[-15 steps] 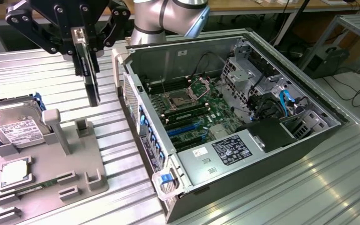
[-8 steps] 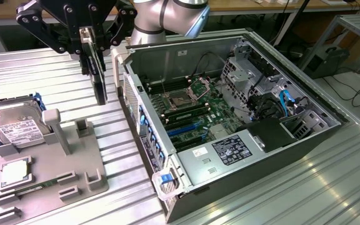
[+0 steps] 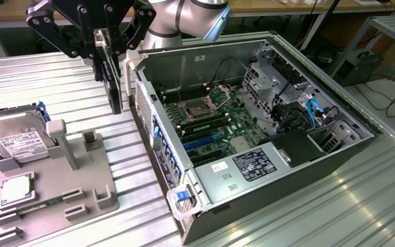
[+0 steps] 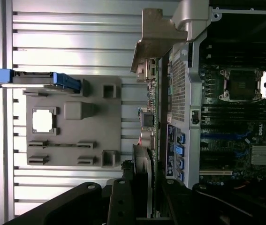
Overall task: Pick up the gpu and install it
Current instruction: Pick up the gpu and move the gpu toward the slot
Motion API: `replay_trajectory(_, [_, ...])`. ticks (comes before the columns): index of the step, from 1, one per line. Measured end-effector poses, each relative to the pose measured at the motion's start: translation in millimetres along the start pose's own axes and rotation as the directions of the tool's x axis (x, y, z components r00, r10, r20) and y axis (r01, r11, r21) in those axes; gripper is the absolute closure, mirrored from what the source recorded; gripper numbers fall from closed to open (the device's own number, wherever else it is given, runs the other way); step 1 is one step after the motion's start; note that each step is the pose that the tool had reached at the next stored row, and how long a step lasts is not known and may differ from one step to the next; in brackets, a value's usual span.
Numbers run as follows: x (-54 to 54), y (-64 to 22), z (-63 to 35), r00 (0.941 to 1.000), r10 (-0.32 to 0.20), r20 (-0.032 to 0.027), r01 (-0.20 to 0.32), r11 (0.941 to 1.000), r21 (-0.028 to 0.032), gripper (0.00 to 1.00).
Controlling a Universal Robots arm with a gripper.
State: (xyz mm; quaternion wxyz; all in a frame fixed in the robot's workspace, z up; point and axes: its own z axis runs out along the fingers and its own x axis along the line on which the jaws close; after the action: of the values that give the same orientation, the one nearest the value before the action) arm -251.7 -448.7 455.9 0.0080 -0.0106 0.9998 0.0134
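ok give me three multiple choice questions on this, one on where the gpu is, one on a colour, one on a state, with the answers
1. Where is the thin flat black gpu card?
A. held on edge in the black gripper, outside the dark tower computer case
B. plugged in inside it
C. lying flat

2. What colour is the carrier frame around the silver boxy hard drive?
A. red
B. blue
C. yellow

3. The case's side is:
A. shut by a panel
B. half covered
C. open, with the green motherboard exposed

Answers:
1 A, the card hangs from the gripper beside the case wall.
2 B, blue edges show at the drive's ends.
3 C, sockets and slots are in plain sight.
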Motion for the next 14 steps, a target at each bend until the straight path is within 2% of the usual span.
replay_trajectory(14, [-11.5,-0.3,0.3,1.0000,-0.001,0.0001,0.001,1.0000,-0.0001,0.73])
